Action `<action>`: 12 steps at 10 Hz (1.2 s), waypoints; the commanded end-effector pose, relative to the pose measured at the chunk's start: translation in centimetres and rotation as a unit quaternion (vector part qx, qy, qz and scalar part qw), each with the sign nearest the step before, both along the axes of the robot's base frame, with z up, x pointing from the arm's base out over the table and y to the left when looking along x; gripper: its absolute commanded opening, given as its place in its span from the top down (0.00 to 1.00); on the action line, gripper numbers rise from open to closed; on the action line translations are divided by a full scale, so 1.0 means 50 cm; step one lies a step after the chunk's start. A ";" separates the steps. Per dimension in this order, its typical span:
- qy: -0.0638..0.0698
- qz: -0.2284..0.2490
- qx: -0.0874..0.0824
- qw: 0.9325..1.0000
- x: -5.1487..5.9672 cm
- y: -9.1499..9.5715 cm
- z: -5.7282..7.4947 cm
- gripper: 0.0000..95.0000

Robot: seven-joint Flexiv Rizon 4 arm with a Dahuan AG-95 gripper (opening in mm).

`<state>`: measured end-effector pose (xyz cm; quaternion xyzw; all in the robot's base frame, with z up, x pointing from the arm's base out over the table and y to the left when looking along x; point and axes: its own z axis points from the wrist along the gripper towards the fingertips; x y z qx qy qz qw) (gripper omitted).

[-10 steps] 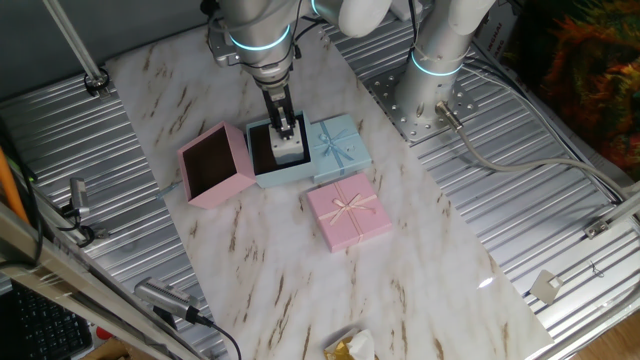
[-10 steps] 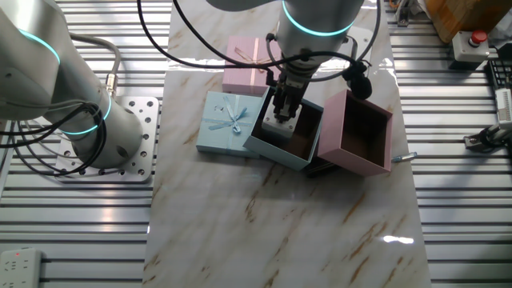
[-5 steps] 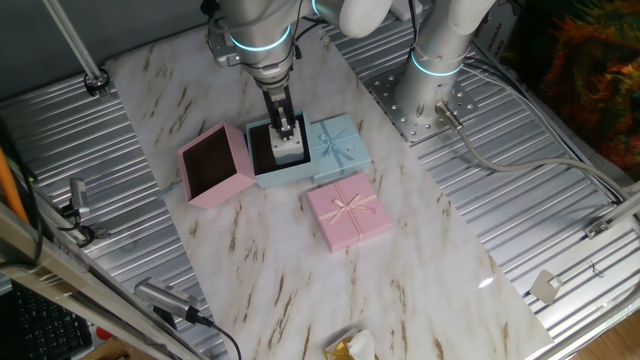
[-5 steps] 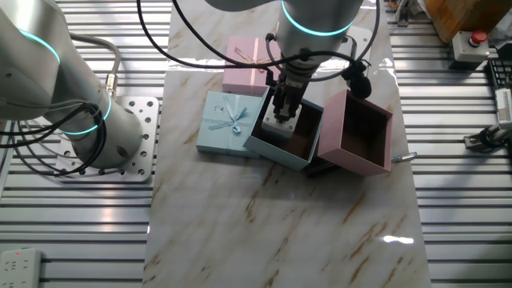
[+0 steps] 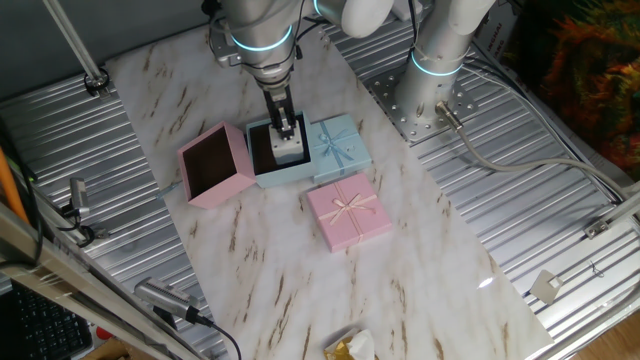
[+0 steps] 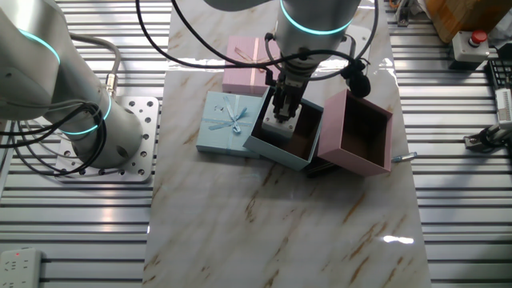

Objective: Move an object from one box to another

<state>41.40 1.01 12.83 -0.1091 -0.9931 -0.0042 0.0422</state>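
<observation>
The small white object (image 5: 291,153) (image 6: 278,129) is held up at the mouth of the light blue box (image 5: 283,177) (image 6: 274,151), above its brown lining. My gripper (image 5: 285,130) (image 6: 282,110) reaches straight down to that box, its dark fingers close together on the top of the object. The part they pinch is hidden by the fingers. The pink box (image 5: 214,166) (image 6: 357,134) stands tilted right beside the blue one, showing its dark brown inside.
A flat light blue lid with a bow (image 5: 339,144) (image 6: 229,122) lies against the blue box. A pink lid with a cream bow (image 5: 348,211) (image 6: 246,64) lies on the marble board. The arm's base (image 5: 431,98) (image 6: 88,120) stands on the ribbed metal table beside the board.
</observation>
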 end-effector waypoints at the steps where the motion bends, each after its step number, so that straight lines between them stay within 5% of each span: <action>1: -0.001 0.002 0.000 1.000 0.000 0.000 -0.001 1.00; 2: -0.001 0.003 0.000 1.000 0.000 0.000 -0.001 1.00; 3: -0.002 0.004 0.000 1.000 0.000 0.000 -0.001 0.80; 12: -0.002 0.007 0.000 1.000 0.000 0.000 -0.001 0.80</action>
